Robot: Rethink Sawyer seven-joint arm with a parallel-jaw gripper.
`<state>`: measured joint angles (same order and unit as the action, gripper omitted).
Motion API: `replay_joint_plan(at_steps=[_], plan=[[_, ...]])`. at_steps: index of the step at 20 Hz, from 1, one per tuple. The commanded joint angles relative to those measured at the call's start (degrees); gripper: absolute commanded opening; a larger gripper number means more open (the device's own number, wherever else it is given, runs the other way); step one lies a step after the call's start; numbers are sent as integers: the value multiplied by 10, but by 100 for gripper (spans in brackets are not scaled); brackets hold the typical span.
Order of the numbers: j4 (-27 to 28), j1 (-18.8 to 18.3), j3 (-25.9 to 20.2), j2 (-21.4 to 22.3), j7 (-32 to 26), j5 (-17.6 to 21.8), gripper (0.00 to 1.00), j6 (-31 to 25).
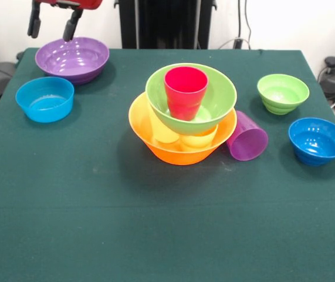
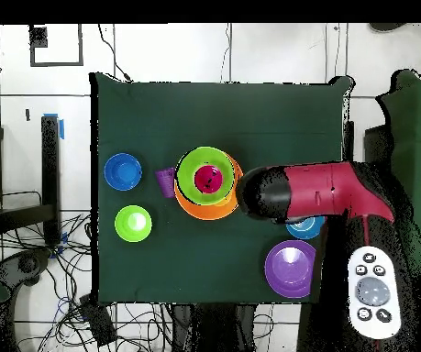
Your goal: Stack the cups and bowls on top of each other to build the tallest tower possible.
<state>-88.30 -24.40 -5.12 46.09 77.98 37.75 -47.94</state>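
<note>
Gripper (image 1: pixel 53 26), fingers spread and empty, above bare table near light blue bowl; large glossy purple plastic bowl (image 1: pixel 72 59) at ten o'clock; probably light, slippery; pinch rim.

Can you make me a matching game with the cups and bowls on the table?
Things:
1. red-pink cup
2. purple cup
3. large orange bowl
4. large purple bowl

Places or states:
A. lying on its side on the table
B. bottom of the tower
C. standing upright inside the large lime green bowl
D. empty, at the back left of the table

Pairs: 1-C, 2-A, 3-B, 4-D
</note>
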Motion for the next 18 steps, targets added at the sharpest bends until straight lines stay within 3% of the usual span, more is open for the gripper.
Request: replay_joint_plan(at_steps=[1, 6, 12, 16, 18], plan=[[8, 40, 20, -42, 83, 67, 100, 54], [20, 74, 54, -55, 122, 81, 100, 68], [23, 71, 58, -77, 116, 67, 100, 96], [6, 22, 6, -78, 20, 30, 100, 95], [-6, -12, -37, -79, -58, 10, 100, 77]])
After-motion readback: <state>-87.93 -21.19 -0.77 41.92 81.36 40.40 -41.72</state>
